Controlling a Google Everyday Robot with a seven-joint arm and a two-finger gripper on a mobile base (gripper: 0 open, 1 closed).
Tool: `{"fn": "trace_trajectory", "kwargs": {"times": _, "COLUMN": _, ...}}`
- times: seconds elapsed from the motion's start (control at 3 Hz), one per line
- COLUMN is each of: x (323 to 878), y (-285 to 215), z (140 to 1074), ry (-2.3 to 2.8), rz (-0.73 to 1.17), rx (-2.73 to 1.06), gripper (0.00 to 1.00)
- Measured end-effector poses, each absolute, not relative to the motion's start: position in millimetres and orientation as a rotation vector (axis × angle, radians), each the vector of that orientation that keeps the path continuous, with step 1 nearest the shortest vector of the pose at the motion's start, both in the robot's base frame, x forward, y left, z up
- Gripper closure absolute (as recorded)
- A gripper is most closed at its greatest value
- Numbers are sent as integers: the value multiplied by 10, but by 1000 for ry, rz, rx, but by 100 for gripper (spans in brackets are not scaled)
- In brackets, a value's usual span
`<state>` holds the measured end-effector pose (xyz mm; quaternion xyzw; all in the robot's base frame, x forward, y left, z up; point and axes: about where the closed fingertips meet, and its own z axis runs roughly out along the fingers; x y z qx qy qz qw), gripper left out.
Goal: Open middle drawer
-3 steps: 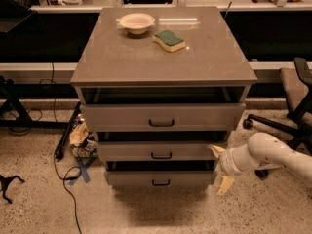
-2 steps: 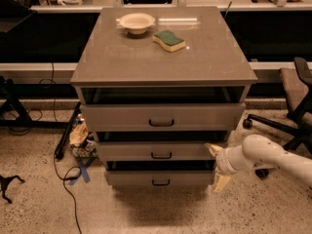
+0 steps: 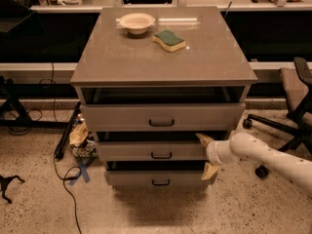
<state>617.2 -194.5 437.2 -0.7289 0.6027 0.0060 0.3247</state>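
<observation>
The grey cabinet point(image 3: 163, 57) has three drawers, each pulled out a little. The middle drawer point(image 3: 146, 151) has a flat grey front and a small black bar handle point(image 3: 161, 155). My gripper point(image 3: 207, 155) comes in from the right on a white arm point(image 3: 273, 160) and sits at the right end of the middle drawer's front. It is open. The upper fingertip point(image 3: 204, 139) is at the front's top edge and the lower fingertip point(image 3: 210, 172) is below it, by the bottom drawer point(image 3: 156, 179). The top drawer point(image 3: 163, 117) is above.
A cream bowl point(image 3: 137, 22) and a green-and-yellow sponge point(image 3: 169, 40) lie on the cabinet top. An office chair point(image 3: 292, 96) stands at the right. Cables and clutter point(image 3: 78, 140) lie on the floor left of the cabinet. A counter runs behind.
My gripper has moved left, from beside the cabinet's right edge onto the right end of the middle drawer's front. The drawers have not visibly moved.
</observation>
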Motion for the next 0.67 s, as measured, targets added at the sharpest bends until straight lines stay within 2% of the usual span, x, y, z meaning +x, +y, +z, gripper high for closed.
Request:
{"fn": "trace_trajectory", "kwargs": {"times": 0.33, "x": 6430, "y": -1871, "z": 4326, "ry": 1566, "rz": -15, "rx": -1887, "gripper": 0}}
{"fn": "trace_trajectory", "kwargs": {"times": 0.67, "x": 6599, "y": -1821, "z": 4194, "ry": 1594, "rz": -14, "rx": -1876, "gripper": 18}}
